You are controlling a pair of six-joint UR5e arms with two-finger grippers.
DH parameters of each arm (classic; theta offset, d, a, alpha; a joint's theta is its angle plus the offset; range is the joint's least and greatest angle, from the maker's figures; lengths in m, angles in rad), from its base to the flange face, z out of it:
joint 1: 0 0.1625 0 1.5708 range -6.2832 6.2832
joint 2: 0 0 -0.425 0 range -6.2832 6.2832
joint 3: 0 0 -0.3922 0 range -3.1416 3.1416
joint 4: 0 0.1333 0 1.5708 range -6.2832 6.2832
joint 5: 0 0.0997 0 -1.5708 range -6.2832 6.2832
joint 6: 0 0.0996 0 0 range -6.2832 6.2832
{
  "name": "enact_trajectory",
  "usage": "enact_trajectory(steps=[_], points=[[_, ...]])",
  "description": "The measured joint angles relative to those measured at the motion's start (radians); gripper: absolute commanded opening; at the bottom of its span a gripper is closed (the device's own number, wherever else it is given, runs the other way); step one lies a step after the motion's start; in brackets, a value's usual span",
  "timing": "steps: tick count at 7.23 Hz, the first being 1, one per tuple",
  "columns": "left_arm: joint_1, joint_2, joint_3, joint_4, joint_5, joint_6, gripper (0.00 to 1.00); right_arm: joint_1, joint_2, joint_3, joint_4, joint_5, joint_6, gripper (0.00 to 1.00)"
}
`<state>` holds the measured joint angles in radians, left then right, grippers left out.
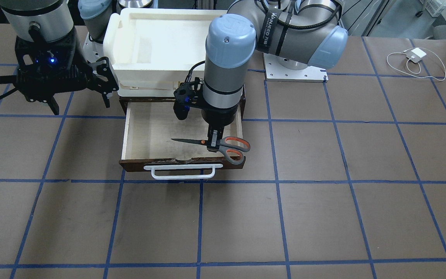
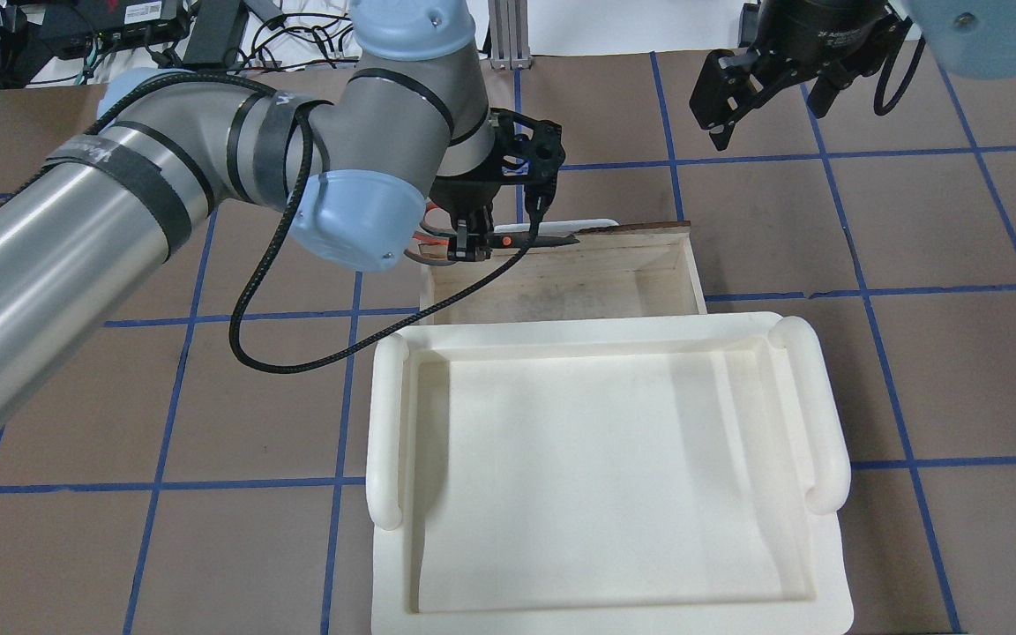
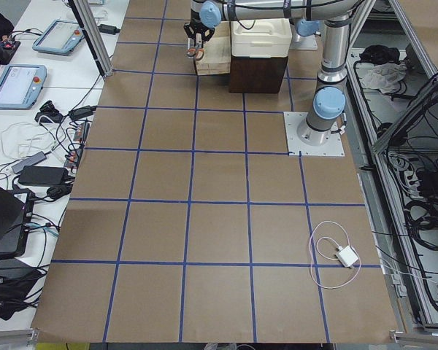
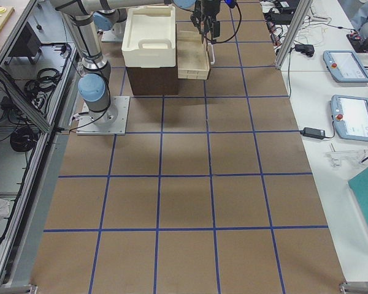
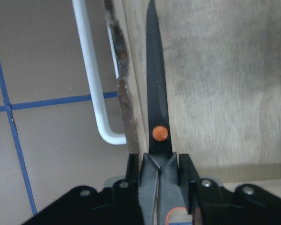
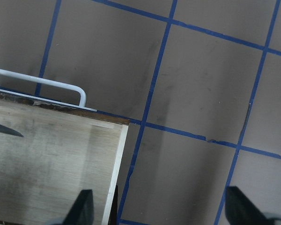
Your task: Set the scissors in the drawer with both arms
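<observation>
Brown tabletop (image 1: pixel 323 217) crossed by blue tape lines fills your view. On it, the scissors (image 1: pixel 203 142) hang level over the front end of the drawer (image 1: pixel 124 131). Their blades are shut and run along just inside the front wall, pointing toward the robot's right. The orange-lined loops stick out past the side wall on the robot's left. You cannot tell whether the blades touch the pale plywood floor.

The left claw (image 1: pixel 212 144) points straight down and is clamped on the scissors just behind the orange pivot dot, as your left wrist view shows. The drawer is pulled out, with its white bar handle (image 1: pixel 186 172) facing you. Behind it, a cream-white foam tray (image 1: pixel 149 73) sits on top of the dark brown cabinet.

The right claw (image 1: pixel 80 101) hovers with its fingers spread wide and nothing between them. It is above bare tabletop, just beside the drawer's front corner on the robot's right. A white charger (image 1: pixel 416 54) with its cable lies well apart, on the robot's left.
</observation>
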<state>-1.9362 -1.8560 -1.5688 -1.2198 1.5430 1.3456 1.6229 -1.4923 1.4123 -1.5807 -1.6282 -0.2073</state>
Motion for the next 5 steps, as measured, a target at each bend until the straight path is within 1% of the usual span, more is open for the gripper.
enact_trajectory(steps=[3, 5], points=[[-0.054, 0.003, -0.006, -0.081, 0.002, -0.050, 0.00, 0.000, -0.011, 0.000, 0.005, 0.033, 0.015, 1.00], [-0.069, -0.001, -0.008, -0.109, 0.003, -0.063, 0.00, 0.000, -0.011, 0.001, 0.004, 0.079, 0.025, 1.00]])
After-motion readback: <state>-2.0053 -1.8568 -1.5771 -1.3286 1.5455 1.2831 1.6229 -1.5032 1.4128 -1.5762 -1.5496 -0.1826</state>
